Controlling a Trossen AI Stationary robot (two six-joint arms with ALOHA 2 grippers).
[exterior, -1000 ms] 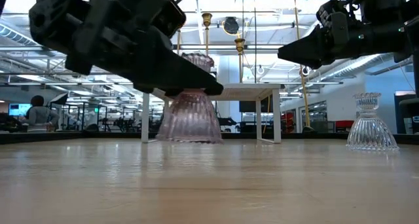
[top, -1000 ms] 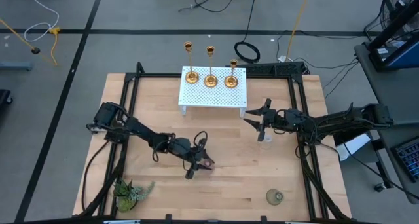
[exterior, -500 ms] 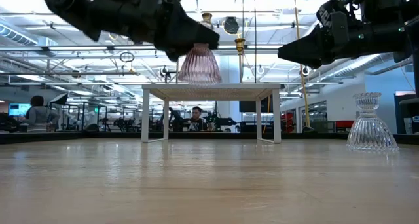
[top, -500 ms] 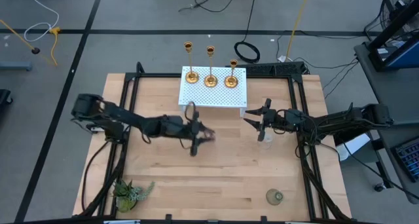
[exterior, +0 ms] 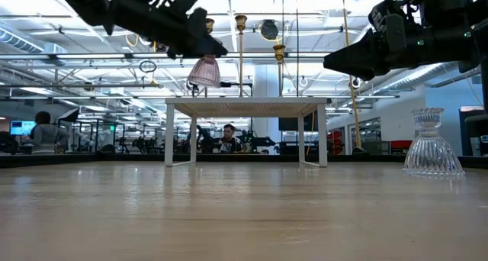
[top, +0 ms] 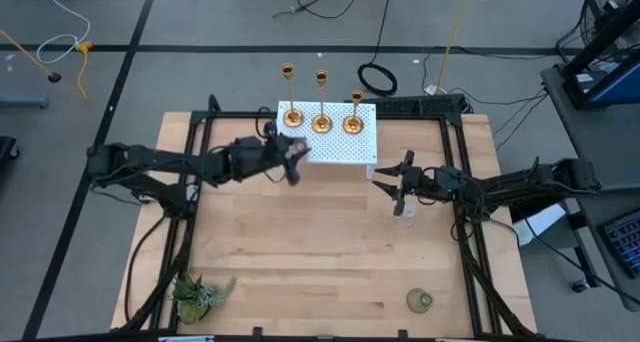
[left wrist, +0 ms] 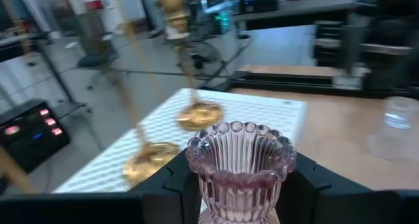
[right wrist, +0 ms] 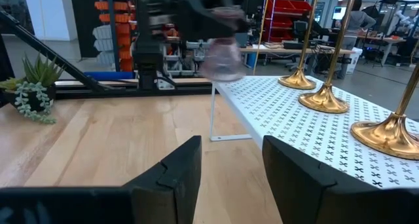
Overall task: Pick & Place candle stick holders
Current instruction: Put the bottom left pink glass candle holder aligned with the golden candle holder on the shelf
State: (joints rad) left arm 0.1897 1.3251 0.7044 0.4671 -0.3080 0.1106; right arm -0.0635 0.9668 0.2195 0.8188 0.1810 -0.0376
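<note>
Green glass sits nearest me: the green holder [top: 420,301] stands alone near the table's [top: 340,272] front right corner, and a leafy sprig [top: 196,293] lies near the front left corner. Farther in, toward the right edge, I see the clear holder [exterior: 431,143] standing upright on the wood, with my right gripper [top: 393,182] hovering just above and beside it, not touching. From the right wrist view its two fingers [right wrist: 169,173] are spread apart with nothing between them.

Beyond that, I have the left gripper [top: 291,160] raised in the air at the front left corner of the white rack [top: 345,149]. Its fingers are clamped on the pink holder [left wrist: 239,164] at its narrow neck, scalloped mouth toward the wrist camera. In the low view the pink glass hangs above the level of the rack's top, not resting on it.

At the rack's far edge, three gold candlesticks [top: 321,107] stand upright in a row, bases on the perforated top. People [exterior: 228,138] sit in the room behind the table.
</note>
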